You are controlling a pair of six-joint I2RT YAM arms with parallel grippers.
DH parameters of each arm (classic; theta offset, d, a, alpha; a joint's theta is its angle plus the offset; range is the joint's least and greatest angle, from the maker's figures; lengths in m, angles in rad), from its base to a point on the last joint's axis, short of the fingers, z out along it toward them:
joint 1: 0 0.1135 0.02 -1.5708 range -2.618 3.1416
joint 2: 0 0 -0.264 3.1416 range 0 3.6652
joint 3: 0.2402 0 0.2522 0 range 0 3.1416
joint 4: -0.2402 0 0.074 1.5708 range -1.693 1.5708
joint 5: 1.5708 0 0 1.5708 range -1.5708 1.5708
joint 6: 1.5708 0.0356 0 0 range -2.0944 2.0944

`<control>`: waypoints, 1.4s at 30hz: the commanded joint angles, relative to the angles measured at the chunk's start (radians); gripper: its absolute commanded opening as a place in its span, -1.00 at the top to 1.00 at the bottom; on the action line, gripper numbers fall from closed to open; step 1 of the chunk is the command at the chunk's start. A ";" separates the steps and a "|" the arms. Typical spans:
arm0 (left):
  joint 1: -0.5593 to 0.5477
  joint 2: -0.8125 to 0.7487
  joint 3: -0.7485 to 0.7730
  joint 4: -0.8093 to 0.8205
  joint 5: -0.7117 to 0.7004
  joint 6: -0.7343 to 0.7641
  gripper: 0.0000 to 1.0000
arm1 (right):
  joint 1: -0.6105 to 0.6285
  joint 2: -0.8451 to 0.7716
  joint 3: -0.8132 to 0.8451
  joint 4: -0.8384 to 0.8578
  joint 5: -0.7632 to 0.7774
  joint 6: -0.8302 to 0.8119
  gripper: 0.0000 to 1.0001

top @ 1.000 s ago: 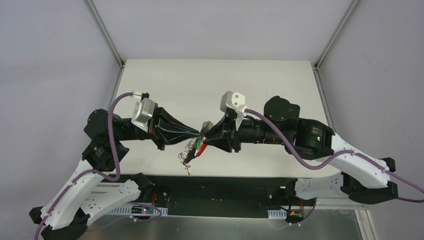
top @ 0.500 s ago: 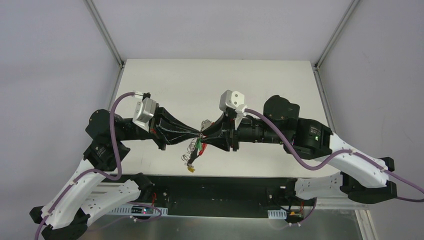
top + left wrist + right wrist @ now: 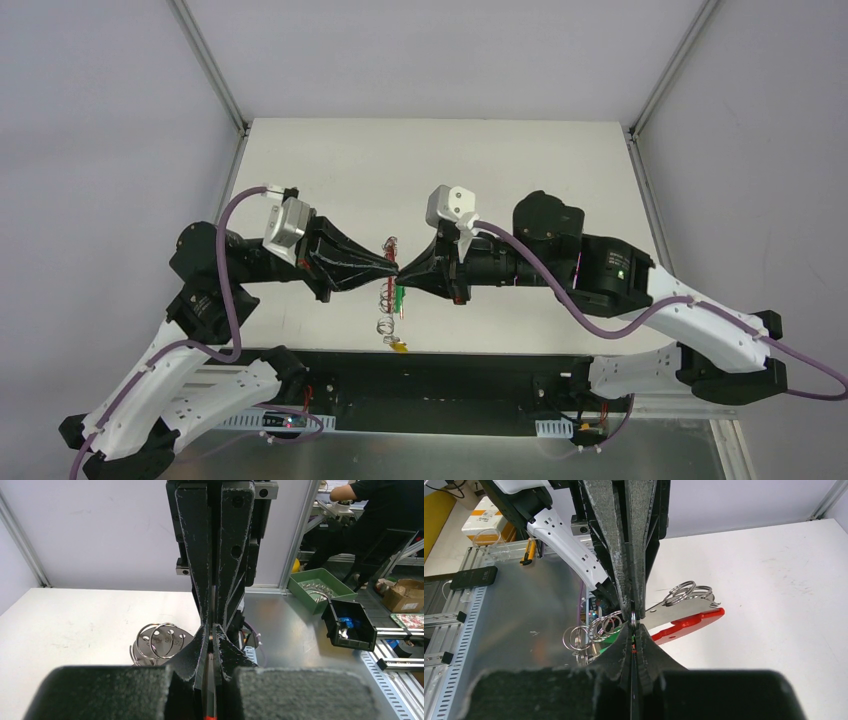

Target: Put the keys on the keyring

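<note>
My left gripper (image 3: 391, 269) and right gripper (image 3: 404, 274) meet tip to tip above the table's front middle. Between them the keyring (image 3: 390, 247) hangs on edge, red part up. Below the tips hang a green key tag (image 3: 398, 298), silver wire rings (image 3: 384, 325) and a yellow tag (image 3: 399, 346). In the left wrist view my left gripper (image 3: 213, 630) is shut on the keyring's thin edge (image 3: 210, 714), with wire rings (image 3: 160, 639) to its left. In the right wrist view my right gripper (image 3: 633, 625) is shut on a wire ring, with the keyring's red part (image 3: 689, 623) and the green tag (image 3: 613, 640) behind.
The white table (image 3: 520, 170) lies behind the arms, with metal frame posts at its back corners. The black front rail (image 3: 440, 375) runs under the hanging tags. Off the table, a green bin (image 3: 320, 587) and a black box (image 3: 350, 625) show in the left wrist view.
My right gripper has closed. The keyring has swung from a slant to hanging straight down, and the yellow tag now hangs lower right.
</note>
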 commanded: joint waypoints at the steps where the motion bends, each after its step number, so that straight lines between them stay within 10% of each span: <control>1: -0.005 -0.021 -0.005 0.089 0.001 -0.019 1.00 | 0.006 -0.001 0.045 0.035 -0.021 -0.021 1.00; 10: -0.004 -0.051 -0.003 -0.017 -0.015 -0.005 0.98 | 0.009 0.050 0.183 -0.208 -0.033 -0.049 1.00; 22: -0.005 0.008 0.138 -0.317 0.011 -0.074 0.39 | 0.006 0.240 0.449 -0.703 -0.184 -0.026 1.00; 42: -0.005 0.031 0.045 -0.328 0.239 -0.194 0.55 | -0.049 0.448 0.693 -0.849 -0.303 0.093 1.00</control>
